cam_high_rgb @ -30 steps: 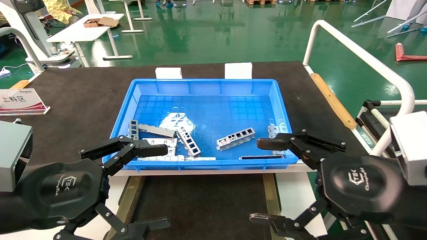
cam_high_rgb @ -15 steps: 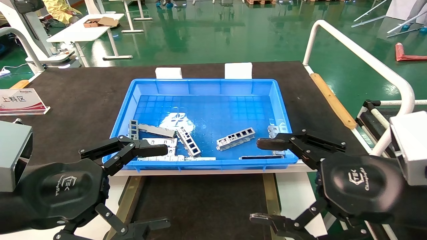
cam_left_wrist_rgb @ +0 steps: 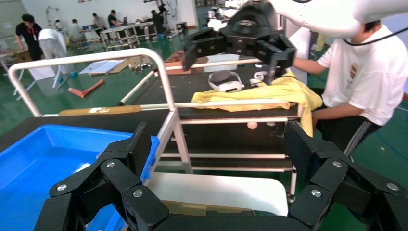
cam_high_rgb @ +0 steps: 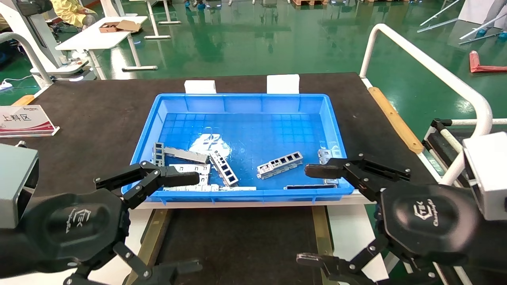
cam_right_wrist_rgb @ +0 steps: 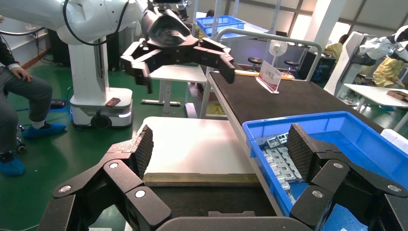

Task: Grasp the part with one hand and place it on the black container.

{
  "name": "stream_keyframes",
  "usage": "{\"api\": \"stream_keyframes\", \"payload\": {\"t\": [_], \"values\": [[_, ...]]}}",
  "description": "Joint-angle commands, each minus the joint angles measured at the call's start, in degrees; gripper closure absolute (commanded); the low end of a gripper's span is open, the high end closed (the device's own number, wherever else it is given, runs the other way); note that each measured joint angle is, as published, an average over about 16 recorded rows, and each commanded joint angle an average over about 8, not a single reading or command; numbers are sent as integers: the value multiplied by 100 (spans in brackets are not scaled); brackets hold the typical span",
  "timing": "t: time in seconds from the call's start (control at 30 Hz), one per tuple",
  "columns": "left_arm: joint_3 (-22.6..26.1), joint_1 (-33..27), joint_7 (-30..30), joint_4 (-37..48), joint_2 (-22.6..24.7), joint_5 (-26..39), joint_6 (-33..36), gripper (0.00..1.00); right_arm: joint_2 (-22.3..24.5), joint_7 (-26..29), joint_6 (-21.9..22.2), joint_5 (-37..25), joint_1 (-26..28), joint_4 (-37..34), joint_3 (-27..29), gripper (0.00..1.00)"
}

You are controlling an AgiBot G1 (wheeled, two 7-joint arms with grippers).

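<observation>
Several silver-grey parts lie in the blue bin (cam_high_rgb: 245, 99). One ladder-like part (cam_high_rgb: 280, 164) rests right of the bin's middle, another (cam_high_rgb: 223, 168) left of it among flat grey plates (cam_right_wrist_rgb: 281, 161). The black container (cam_high_rgb: 237, 241) with brass rails (cam_high_rgb: 152, 233) lies just in front of the bin, between my grippers. My left gripper (cam_high_rgb: 186, 221) hovers at the bin's near left corner, open and empty. At the near right corner my right gripper (cam_high_rgb: 309, 215) is likewise open and empty. In each wrist view the jaws (cam_left_wrist_rgb: 219, 151) (cam_right_wrist_rgb: 221, 149) stand wide apart.
The bin sits on a large black table mat (cam_high_rgb: 99, 111). A white tubular railing (cam_high_rgb: 427, 67) and a rack stand to the right. A sign (cam_high_rgb: 23, 120) stands at the mat's left edge. White panels (cam_right_wrist_rgb: 192, 149) flank the container.
My left gripper has dipped very slightly. The right gripper and the parts in the bin have not moved.
</observation>
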Motion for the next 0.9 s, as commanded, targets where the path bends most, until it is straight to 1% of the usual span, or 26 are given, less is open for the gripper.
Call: {"api": "stream_keyframes", "payload": {"t": [0.03,0.3,0.47,0.6,0.9], "values": [[0,0,6,-4,7,1,-7,0,0,0,0,0,0,0,0,0],[79,-106,133,91,177,210,-102,0,0,-1,-1,0,1,-2,-1,0],[207,-249,162,252,384,455,-224,0,0,-1,-1,1,1,-2,-2,0],[352,-413,181,492,629,744,-407,0,0,-1,-1,1,2,-2,-2,0],[678,-957,216,1289,1350,1364,-885,0,0,-2,-1,1,2,-2,-3,0]]}}
